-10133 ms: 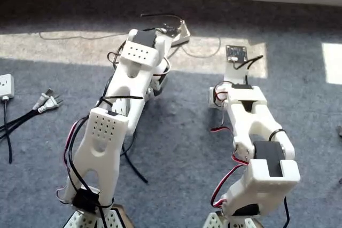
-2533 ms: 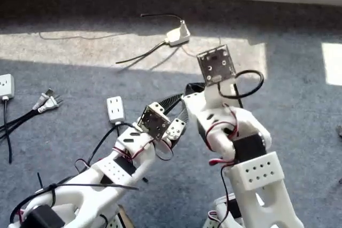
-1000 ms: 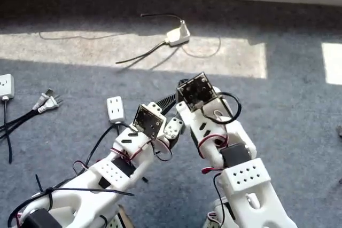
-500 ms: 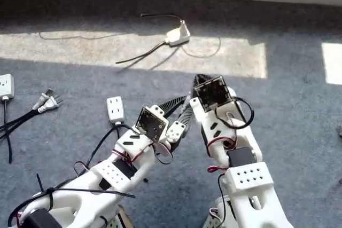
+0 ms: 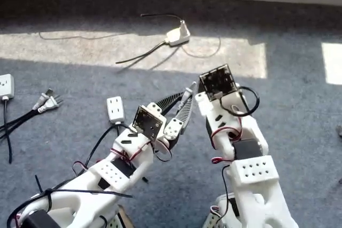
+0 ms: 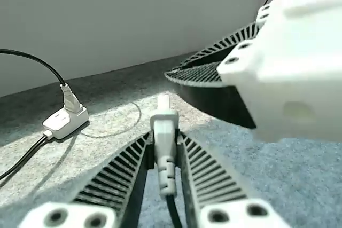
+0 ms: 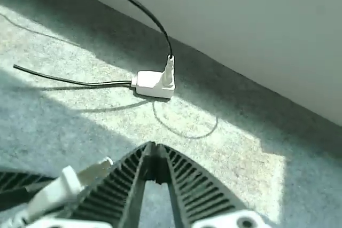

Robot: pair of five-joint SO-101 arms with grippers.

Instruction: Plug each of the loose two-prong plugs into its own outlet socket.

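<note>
Found the left end effector (image 6: 164, 143) clamped on a plug (image 6: 162, 122), prongs leading, long axis in line with the end effector and aimed at the far wall (image 6: 107, 14). Found the right end effector (image 7: 155, 153) closed on nothing, just beside the plug. Located the free socket (image 5: 115, 109) face up on the carpet (image 5: 299, 105), off to the left arm's outer side and nearer that arm. Judged necessary: swinging the plug round and tipping its prongs down toward the socket.
</note>
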